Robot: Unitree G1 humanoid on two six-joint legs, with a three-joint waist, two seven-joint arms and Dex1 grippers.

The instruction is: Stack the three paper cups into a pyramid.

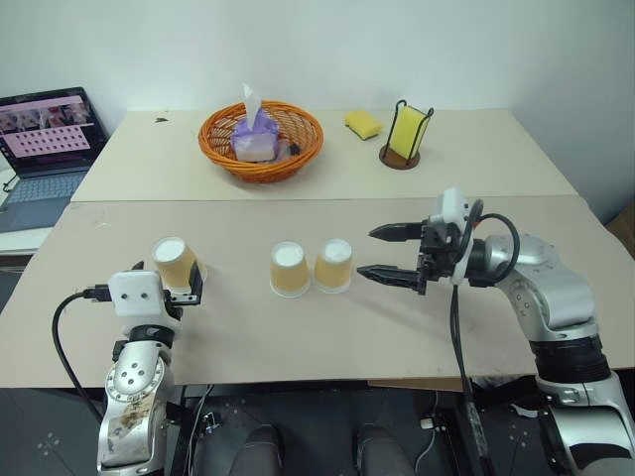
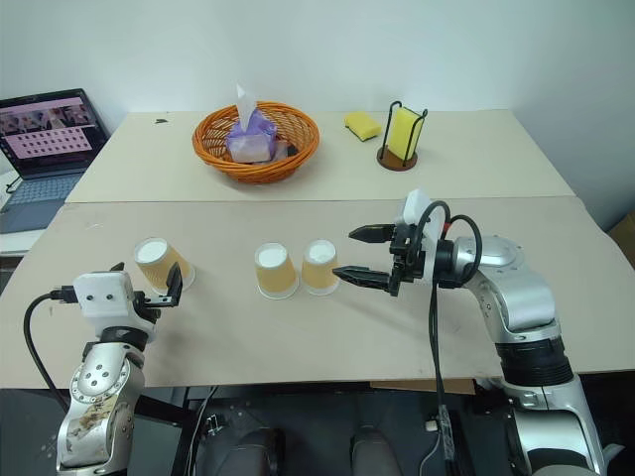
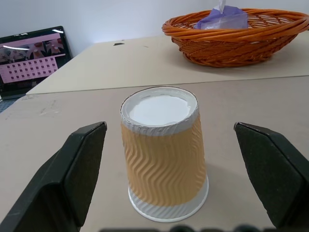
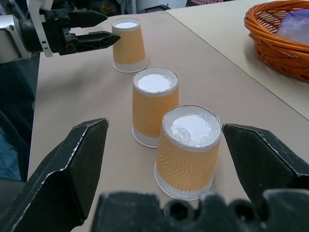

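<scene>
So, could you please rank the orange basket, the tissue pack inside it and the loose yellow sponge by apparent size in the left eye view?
1. Orange basket, clearly largest.
2. Tissue pack.
3. Loose yellow sponge, smallest; all sit similarly far away.

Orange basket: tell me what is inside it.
In the orange basket sits a purple tissue pack with a white tissue sticking up from its top. A small dark object lies beside the pack, too small to identify. Whatever lies under the pack is covered.
</scene>
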